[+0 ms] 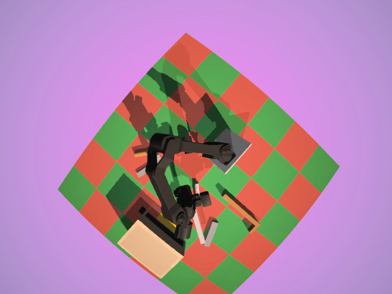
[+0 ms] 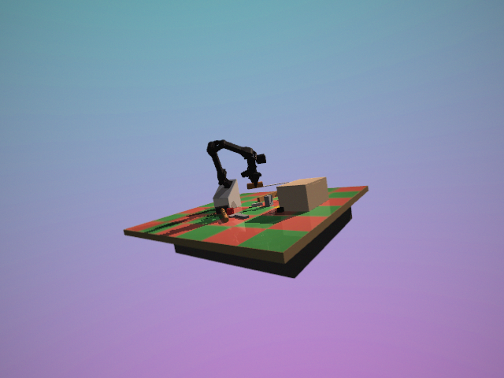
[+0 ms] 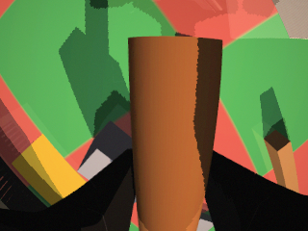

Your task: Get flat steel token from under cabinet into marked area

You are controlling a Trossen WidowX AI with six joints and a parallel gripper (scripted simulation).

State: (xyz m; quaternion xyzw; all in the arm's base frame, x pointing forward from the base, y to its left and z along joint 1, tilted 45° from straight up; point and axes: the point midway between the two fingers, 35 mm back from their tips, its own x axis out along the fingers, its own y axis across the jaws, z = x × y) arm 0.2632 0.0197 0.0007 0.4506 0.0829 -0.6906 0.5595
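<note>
My gripper [image 2: 254, 183] [image 3: 167, 157] is shut on the orange-brown handle [image 2: 251, 186] [image 3: 164, 106] of a long tool. The tool is held above the table. Its thin pale shaft [image 1: 199, 226] [image 2: 273, 184] shows beyond the hand; its far end appears beside a grey block in the top view, but I cannot tell their height gap. The tan cabinet [image 1: 152, 248] [image 2: 316, 195] stands beyond the hand, its dark front facing the arm. A yellow patch [image 1: 166, 222] [image 3: 60, 168], likely the marked area, lies before it, partly covered by the arm. The steel token cannot be made out.
A grey block [image 1: 211, 232] [image 2: 268, 200] stands near the cabinet. An orange angled bar [image 1: 240, 209] [image 3: 285, 164] lies to the right in the top view. Left of the arm are another grey block [image 1: 141, 172] and an orange piece [image 1: 141, 154]. A red block [image 2: 230, 210] sits near the base.
</note>
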